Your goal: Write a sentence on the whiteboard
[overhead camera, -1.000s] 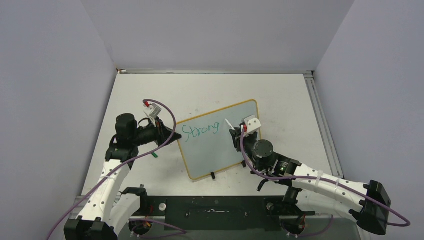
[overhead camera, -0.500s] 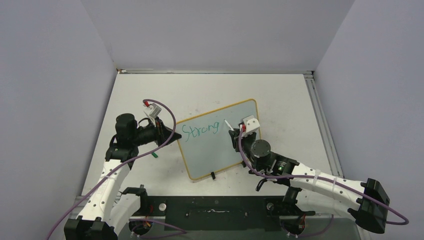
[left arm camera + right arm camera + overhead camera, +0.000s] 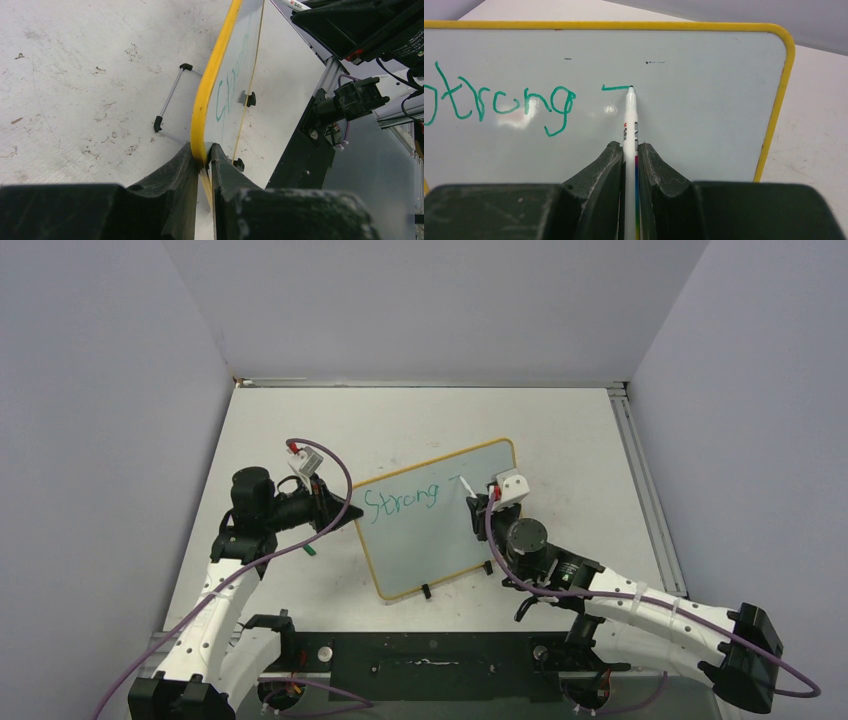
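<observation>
**A:** Quick rundown, big to small?

**B:** Tabletop (image 3: 570, 440) is pale and scuffed. The whiteboard (image 3: 440, 535) is mid-tabletop, turned a bit. Its near long edge has two black clips (image 3: 426, 591) facing the arm bases. It looks propped at a tilt on a wire stand (image 3: 170, 95) behind it, not lying flat.

**A:** Jaws?

**B:** Left jaws are clamped on the yellow frame at the board's left short edge. Right jaws are clamped on a white marker (image 3: 629, 120), tip touching the board.

**A:** Writing so far?

**B:** The sentence (image 3: 499, 102) reads "Strong" in green. There's one short horizontal stroke (image 3: 615, 88) just right of it, w/ the tip at its right end. Prob the start of the next word, so lots left to write.

**A:** How'll the board handle?

**B:** Thin, stiff, prob light. Glossy face = slippery, and I'd expect the ink to smear if touched. Being light and propped, it could tip back or skid under pen pressure. Best hold is the frame edge, away from the lettering, where the left jaws are. The marker is slim and rigid w/ a smooth barrel. Grip it mid-barrel and firm, or it may twist btw the jaws. Light pressure only.
</observation>
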Robot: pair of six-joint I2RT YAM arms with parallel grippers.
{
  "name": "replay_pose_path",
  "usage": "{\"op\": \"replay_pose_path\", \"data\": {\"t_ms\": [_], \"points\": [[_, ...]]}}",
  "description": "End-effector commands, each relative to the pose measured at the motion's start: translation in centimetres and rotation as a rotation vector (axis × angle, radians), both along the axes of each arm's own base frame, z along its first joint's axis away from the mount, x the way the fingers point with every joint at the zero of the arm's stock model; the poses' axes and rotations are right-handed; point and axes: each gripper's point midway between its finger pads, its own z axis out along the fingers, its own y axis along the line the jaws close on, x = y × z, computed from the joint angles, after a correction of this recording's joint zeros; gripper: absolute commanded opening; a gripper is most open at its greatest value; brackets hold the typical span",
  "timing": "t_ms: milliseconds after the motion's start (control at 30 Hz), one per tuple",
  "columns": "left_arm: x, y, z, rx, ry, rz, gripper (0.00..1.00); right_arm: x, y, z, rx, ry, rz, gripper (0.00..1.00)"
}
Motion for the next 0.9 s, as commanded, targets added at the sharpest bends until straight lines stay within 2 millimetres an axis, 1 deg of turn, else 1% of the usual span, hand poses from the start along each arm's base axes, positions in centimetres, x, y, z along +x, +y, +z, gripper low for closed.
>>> {"op": "replay_pose_path", "data": {"t_ms": [0,167,367,633,733,867], "points": [[0.4,0.0,0.6,0.014,-0.063,-0.007,0.00,-0.1,-0.5,1.3,0.031,-0.036,0.001,0.05],[0.4,0.0,0.7,0.014,-0.065,-0.006,0.00,0.0,0.2,2.6,0.032,-0.067,0.029,0.05],[0.4,0.0,0.6,0.014,-0.061,-0.007,0.00,0.7,1.2,3.2,0.018,-0.090,0.040,0.05],[0.4,0.0,0.6,0.014,-0.061,-0.006,0.00,1.1,1.5,4.2,0.027,-0.122,0.032,0.05],[0.4,0.0,0.6,0.014,-0.061,-0.007,0.00,1.3,1.5,4.1,0.014,-0.118,0.025,0.05],[0.4,0.0,0.7,0.014,-0.063,-0.008,0.00,1.3,1.7,3.2,0.001,-0.096,0.029,0.05]]}}
